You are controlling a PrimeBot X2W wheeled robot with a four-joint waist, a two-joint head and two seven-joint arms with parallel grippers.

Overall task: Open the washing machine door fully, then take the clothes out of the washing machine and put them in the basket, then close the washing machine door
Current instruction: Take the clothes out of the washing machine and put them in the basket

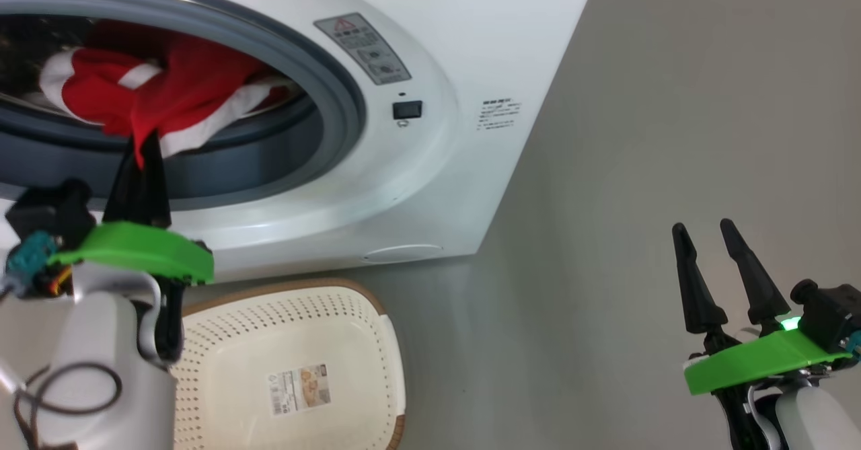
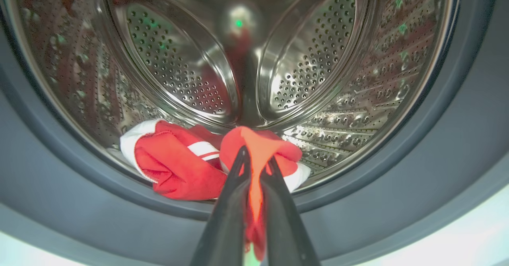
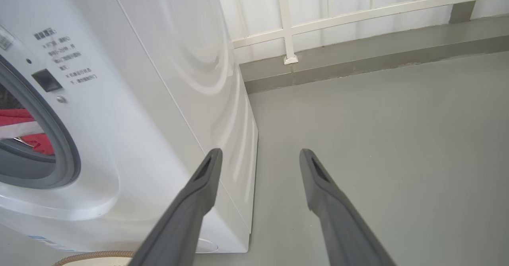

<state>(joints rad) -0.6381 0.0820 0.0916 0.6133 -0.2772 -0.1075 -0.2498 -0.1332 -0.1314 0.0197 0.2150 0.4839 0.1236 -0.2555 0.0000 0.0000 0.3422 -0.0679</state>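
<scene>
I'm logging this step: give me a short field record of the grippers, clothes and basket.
left gripper: shut on a fold of the clothes
right gripper: open, holding nothing, off to the side of the washing machine
clothes: red-and-white bundle lying at the drum's front edge
basket: on the floor below the opening, sticker on its bottom showing

Head looks down; both wrist views face the washing machine, left apparently nearest.
</scene>
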